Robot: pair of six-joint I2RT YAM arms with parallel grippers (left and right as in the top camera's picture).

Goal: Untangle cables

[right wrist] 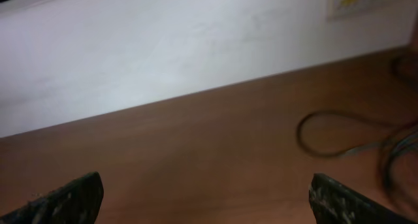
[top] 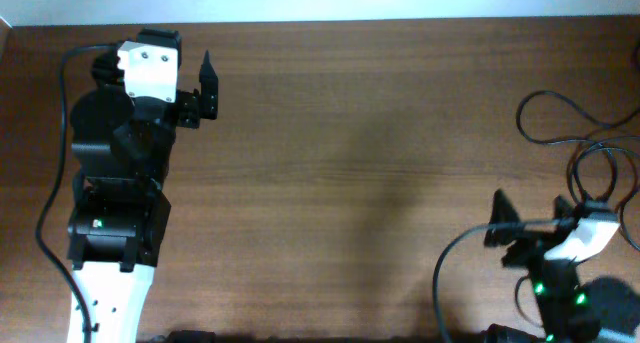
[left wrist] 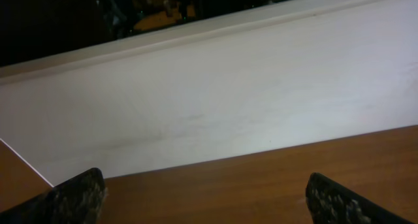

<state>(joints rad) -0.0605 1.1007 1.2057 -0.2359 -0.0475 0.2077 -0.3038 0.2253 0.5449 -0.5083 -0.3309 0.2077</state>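
Cables (top: 580, 153): loose overlapping loops along the right edge of the worktop (top: 350, 133), nothing touching them.
Right gripper (top: 497, 221): fingers spread wide, empty, near the loops, moving fast.
Left gripper (top: 200, 95): fingers spread wide, empty, parked by the far left corner, well apart from the cables.

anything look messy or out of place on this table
The cables lie in loose, overlapping loops at the table's far right edge, running out of the overhead view. Nothing looks spilled or damaged.
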